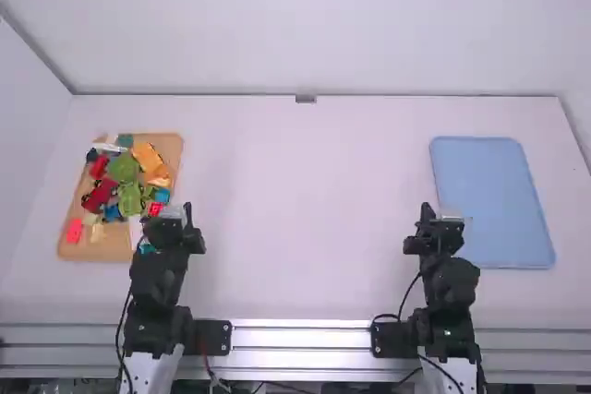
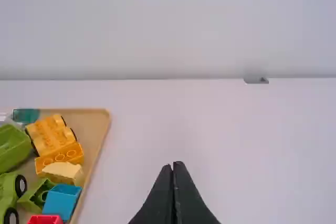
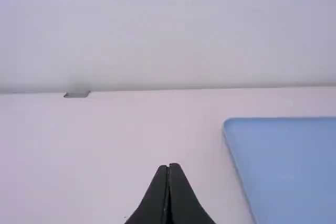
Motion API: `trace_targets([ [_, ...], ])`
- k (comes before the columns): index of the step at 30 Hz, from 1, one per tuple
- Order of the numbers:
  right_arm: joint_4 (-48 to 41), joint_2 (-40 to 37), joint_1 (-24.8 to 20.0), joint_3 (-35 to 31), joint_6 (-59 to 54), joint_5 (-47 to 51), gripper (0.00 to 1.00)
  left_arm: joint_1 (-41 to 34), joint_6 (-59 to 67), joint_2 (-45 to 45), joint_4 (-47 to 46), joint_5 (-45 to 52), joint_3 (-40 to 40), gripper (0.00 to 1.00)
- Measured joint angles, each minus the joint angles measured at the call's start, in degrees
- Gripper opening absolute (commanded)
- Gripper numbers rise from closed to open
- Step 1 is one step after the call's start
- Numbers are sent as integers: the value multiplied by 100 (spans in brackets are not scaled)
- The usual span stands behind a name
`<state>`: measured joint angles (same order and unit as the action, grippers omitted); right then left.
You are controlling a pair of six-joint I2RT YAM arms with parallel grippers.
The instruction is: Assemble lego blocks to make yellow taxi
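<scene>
In the high view my left gripper (image 1: 188, 208) is just right of the wooden tray's near part, and my right gripper (image 1: 426, 208) is by the blue tray's left edge. The left wrist view has the left gripper (image 2: 172, 165) shut on nothing; the right wrist view has the right gripper (image 3: 169, 166) likewise shut. Mixed blocks lie heaped in the wooden tray (image 1: 175, 142). Among them are a yellow-orange wheeled base (image 2: 51, 135), an orange brick (image 2: 67, 153) touching it, a pale yellow sloped piece (image 2: 63, 171), a blue brick (image 2: 61, 202) and a red brick (image 2: 45, 220).
A flat blue tray (image 1: 489, 191) lies at the right of the white table (image 1: 305, 209). Green pieces (image 1: 129, 182) and dark red ones (image 1: 99, 195) share the wooden tray. A small grey fitting (image 1: 306, 99) sits at the table's far edge, against the back wall.
</scene>
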<state>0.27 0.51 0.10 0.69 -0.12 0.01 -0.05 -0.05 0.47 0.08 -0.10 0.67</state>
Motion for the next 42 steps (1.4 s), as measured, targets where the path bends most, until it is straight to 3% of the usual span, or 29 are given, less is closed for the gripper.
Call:
trace_targets([
  [8,4,20,0,0,-11,-4,3,0,0,42,0,0,0,3],
  [18,-87,570,-15,260,-26,-61,14,-4,0,651,-111,-66,354,14],
  [42,256,3532,63,2557,-170,-291,57,-70,-428,3617,-352,-509,2953,57],
])
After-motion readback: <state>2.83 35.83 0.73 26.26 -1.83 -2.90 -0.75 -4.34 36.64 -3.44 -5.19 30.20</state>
